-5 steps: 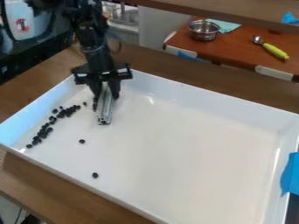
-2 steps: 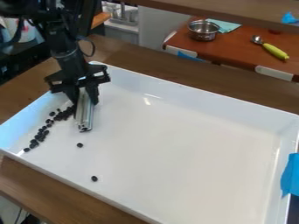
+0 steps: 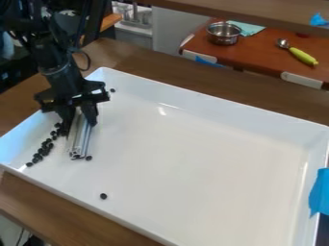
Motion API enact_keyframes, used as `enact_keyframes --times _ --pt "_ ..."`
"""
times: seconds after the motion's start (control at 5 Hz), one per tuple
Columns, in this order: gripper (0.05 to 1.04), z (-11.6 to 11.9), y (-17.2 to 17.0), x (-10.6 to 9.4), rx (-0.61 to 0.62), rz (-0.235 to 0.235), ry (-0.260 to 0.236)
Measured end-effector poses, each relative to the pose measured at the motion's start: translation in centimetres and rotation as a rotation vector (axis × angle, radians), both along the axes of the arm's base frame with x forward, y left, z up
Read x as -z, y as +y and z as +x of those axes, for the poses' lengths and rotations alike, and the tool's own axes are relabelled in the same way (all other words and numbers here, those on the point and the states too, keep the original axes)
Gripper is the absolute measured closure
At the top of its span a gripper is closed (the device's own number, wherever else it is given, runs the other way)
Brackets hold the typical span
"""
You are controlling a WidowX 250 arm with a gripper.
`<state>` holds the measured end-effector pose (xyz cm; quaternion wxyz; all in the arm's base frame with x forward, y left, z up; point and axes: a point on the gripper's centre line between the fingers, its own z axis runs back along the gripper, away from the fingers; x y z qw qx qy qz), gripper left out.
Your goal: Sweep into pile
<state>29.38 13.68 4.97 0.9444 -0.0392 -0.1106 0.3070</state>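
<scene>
Bar in gripper presses in beside the dark line of pieces

The brown worktop (image 3: pixel 38 198) carries a white tray (image 3: pixel 193 158). Behind it stands a red-brown table (image 3: pixel 260 55).

The black arm (image 3: pixel 57 67) comes in at the upper left; its gripper (image 3: pixel 79 126) has moved to the left and closer to the camera and now hangs over the tray's left part. It is pinching a silvery bar (image 3: pixel 80 139), held at a slant with its lower end down at the tray floor. That end is now just beside a small dark piece (image 3: pixel 89 157) that was well apart from it.

On the red-brown table are a metal pot (image 3: pixel 224 37), a spoon with a green handle (image 3: pixel 300 55) and a pale green cloth (image 3: pixel 250 29). Blue tape (image 3: pixel 319 192) marks the tray's right end.

The small dark pieces (image 3: pixel 44 150) form a loose line along the tray's left side, its far end partly hidden by the gripper. One stray piece (image 3: pixel 103 196) lies toward the near wall; another (image 3: pixel 112 90) now shows near the far left corner.
</scene>
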Motion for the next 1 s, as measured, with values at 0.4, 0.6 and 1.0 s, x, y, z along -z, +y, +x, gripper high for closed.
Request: enact_keyframes --times 0.4,0.6,1.0 --pt "0.705 -1.0 0.4 0.0 0.037 0.020 -0.017" --pt "0.705 -3.9 -0.8 -0.1 0.025 -0.078 0.041" --pt "0.705 -4.8 -7.3 -5.1 0.112 -0.242 0.079"
